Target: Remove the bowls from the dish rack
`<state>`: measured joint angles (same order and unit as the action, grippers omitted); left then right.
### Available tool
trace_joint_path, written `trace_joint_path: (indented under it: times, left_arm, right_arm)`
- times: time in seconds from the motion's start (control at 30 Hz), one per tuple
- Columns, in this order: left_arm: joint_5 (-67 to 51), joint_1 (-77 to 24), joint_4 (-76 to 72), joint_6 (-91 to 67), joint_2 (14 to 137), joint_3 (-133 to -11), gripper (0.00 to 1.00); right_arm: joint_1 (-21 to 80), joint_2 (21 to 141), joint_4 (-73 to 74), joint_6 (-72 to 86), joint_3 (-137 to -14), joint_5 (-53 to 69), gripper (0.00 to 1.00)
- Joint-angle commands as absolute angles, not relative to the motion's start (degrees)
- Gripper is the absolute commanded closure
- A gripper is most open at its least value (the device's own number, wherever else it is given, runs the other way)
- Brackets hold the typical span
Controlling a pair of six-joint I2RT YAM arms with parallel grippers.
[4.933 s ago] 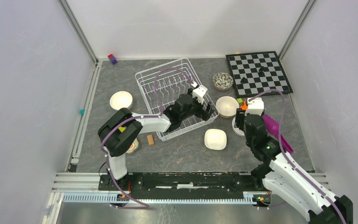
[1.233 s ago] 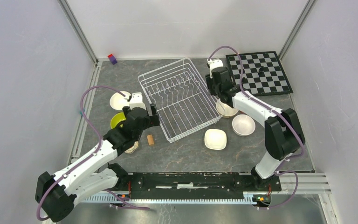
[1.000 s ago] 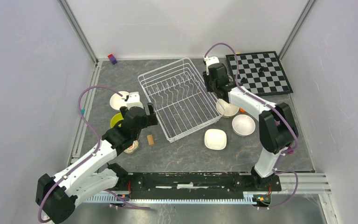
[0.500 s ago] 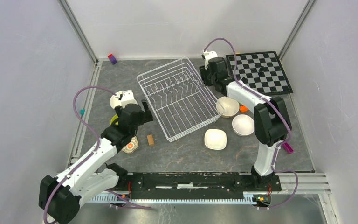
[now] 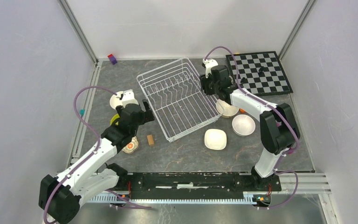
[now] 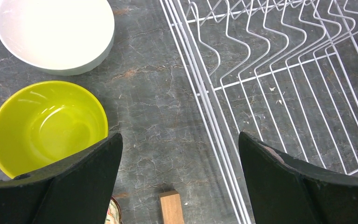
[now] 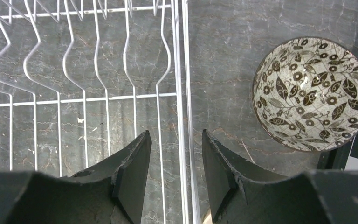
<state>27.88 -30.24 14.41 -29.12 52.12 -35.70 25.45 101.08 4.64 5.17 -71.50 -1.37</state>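
Note:
The white wire dish rack [image 5: 177, 99] stands mid-table with no bowls in it. My left gripper [image 5: 144, 111] is open and empty over bare table [image 6: 179, 135], between a lime green bowl [image 6: 46, 126] and the rack's left rim [image 6: 200, 93]. A white bowl [image 6: 53, 32] lies beyond the lime one. My right gripper [image 5: 206, 87] is partly open, its jaws either side of the rack's right rim wire [image 7: 186, 70] without pinching it [image 7: 175, 133]. A floral bowl [image 7: 312, 93] sits just right of it. A tan bowl [image 5: 227, 108], a round white bowl [image 5: 243, 124] and a squarish white bowl [image 5: 215, 138] lie right of the rack.
A small wooden block [image 6: 171, 207] lies by the rack's near left corner, with a patterned bowl [image 5: 130, 147] under my left arm. The chessboard [image 5: 261, 72] is at the back right. A small purple and red block [image 5: 113, 59] sits at the back left.
My right gripper moved from the bowls right of the rack back and left to the rack's right rim. My left gripper drew back from the rack and now hovers, barely moving.

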Motion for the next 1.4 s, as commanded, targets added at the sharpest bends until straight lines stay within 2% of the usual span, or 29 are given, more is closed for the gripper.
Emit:
trace_joint_path:
  times: [0.0,0.13,0.27,0.33,0.4,0.47,0.5,0.57,0.6,0.63,0.73,0.77,0.9,1.07,1.23,1.37]
  left_arm:
    - [27.9,-30.0,12.5,-30.9,50.9,-35.5,0.0]
    - [27.9,-30.0,12.3,-30.7,50.7,-35.2,0.0]
    - [28.4,-30.0,12.0,-30.4,50.8,-35.3,0.0]
    - [28.9,-30.0,11.7,-30.1,51.0,-35.4,0.0]
    - [29.2,-30.0,11.5,-29.5,51.7,-35.7,0.0]
    - [29.4,-30.0,11.7,-28.9,52.8,-36.1,0.07]
    - [29.4,-30.0,11.6,-28.8,53.3,-36.3,0.08]
    - [29.7,-29.9,11.4,-28.8,54.8,-36.6,0.01]
    - [29.6,-30.0,11.2,-28.9,55.2,-36.7,0.0]
    - [29.5,-29.8,11.1,-28.9,55.8,-36.8,0.0]
    - [29.2,-29.8,10.4,-28.9,56.7,-37.1,0.0]
    - [29.0,-29.7,9.9,-28.6,56.7,-37.0,0.0]
    - [27.2,-29.3,6.1,-25.1,56.5,-35.4,0.0]
    - [28.7,-29.2,-1.4,-21.9,54.0,-30.9,0.0]
    - [27.3,-28.7,-16.3,-11.4,50.5,-21.9,0.0]
    - [28.9,-26.5,-23.4,-6.8,50.3,-18.7,0.0]
  right_arm:
    - [25.4,99.5,6.4,5.4,-71.0,-3.0,0.51]
    - [25.5,100.3,6.9,5.1,-70.5,-3.3,0.61]
    - [25.4,101.3,6.9,5.2,-71.9,-3.7,0.89]
    - [25.4,102.8,7.2,5.3,-74.6,-5.0,1.0]
    - [25.4,104.8,7.9,5.7,-78.0,-6.0,1.0]
    - [25.1,107.3,9.3,6.5,-82.4,-6.5,1.0]
    - [24.9,108.6,9.7,6.9,-84.7,-6.7,1.0]
    - [24.7,110.4,9.6,7.8,-87.7,-7.6,1.0]
    - [24.7,111.1,9.5,8.1,-88.9,-7.6,1.0]
    - [24.6,111.7,9.5,8.1,-90.1,-7.4,0.9]
    - [24.4,111.1,9.8,7.7,-91.0,-6.7,0.48]
    - [24.4,110.1,9.0,7.6,-90.2,-6.5,0.41]
    - [24.2,102.8,4.1,5.9,-82.8,-5.1,0.41]
    - [24.1,85.8,-9.3,3.4,-63.9,-6.5,0.39]
    - [24.1,71.4,-19.1,2.0,-45.8,-14.7,0.25]
    - [24.2,61.2,-27.6,-4.1,-31.6,-18.6,0.21]
